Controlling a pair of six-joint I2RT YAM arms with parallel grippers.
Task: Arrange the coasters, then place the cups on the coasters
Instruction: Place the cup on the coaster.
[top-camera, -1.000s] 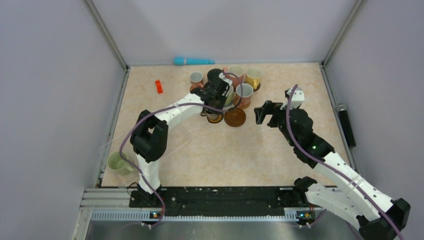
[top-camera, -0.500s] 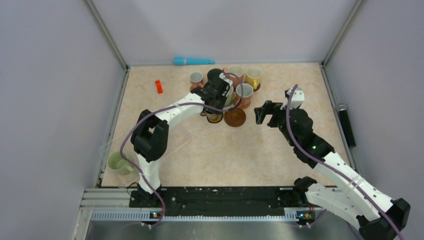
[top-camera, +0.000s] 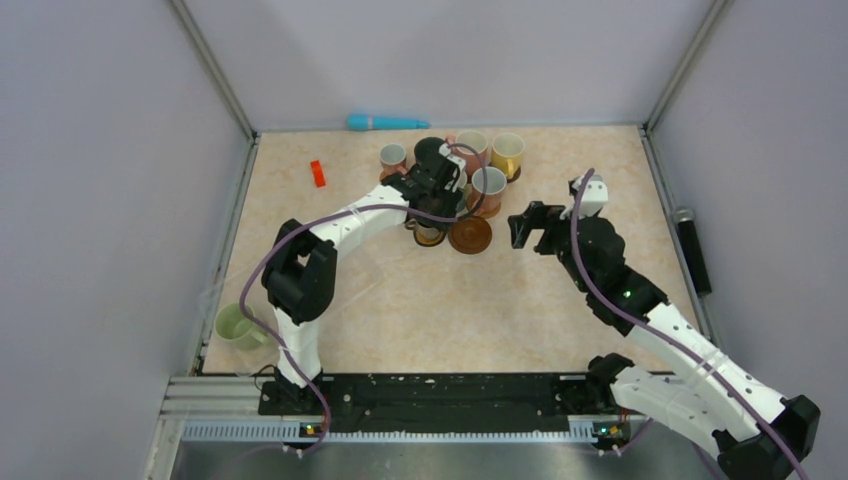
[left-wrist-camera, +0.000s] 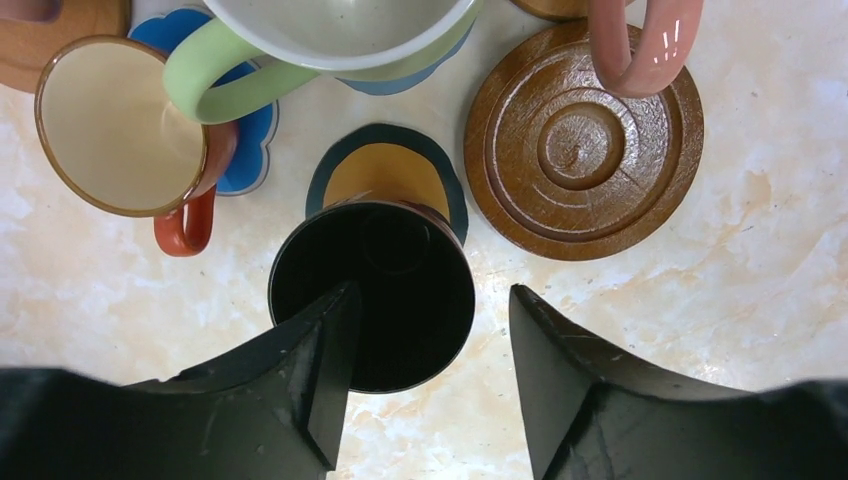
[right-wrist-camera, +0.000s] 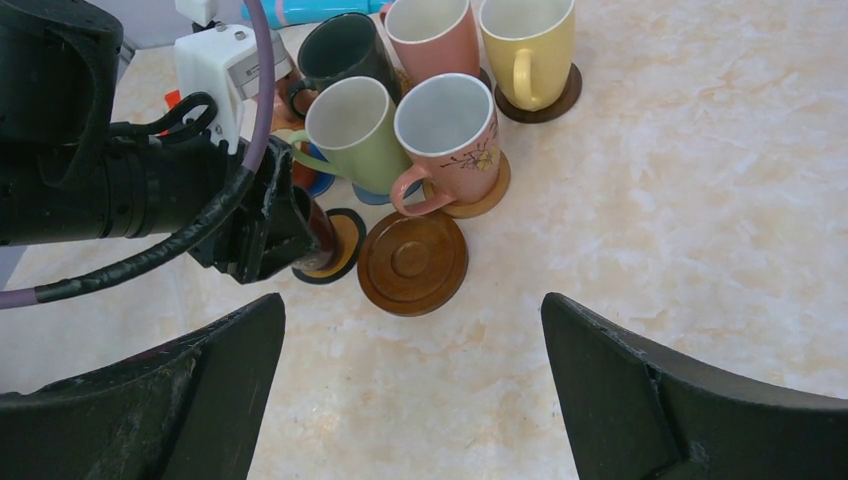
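In the left wrist view a black cup (left-wrist-camera: 385, 300) stands on a black-rimmed tan coaster (left-wrist-camera: 390, 175). My left gripper (left-wrist-camera: 430, 325) is open over it: one finger (left-wrist-camera: 315, 365) reaches into the cup's mouth, the other stands clear of its wall. Beside it lies a bare brown wooden coaster (left-wrist-camera: 583, 140) (top-camera: 470, 235) (right-wrist-camera: 413, 262). Behind are a pale green cup (right-wrist-camera: 355, 125) on a blue scalloped coaster (left-wrist-camera: 250, 135), a pink flowered cup (right-wrist-camera: 450, 125), a yellow cup (right-wrist-camera: 527, 40) and an orange cup (left-wrist-camera: 120, 125). My right gripper (top-camera: 527, 228) (right-wrist-camera: 415, 340) hangs open and empty to the right of the brown coaster.
Another pale green cup (top-camera: 235, 325) stands alone at the table's near left edge. A small red block (top-camera: 318, 173) lies at the back left, a turquoise stick (top-camera: 385, 122) along the back wall. A black bar (top-camera: 690, 250) lies outside the right rail.
My left gripper has opened and let go of the black cup, which stays on its coaster. The right arm has not moved.
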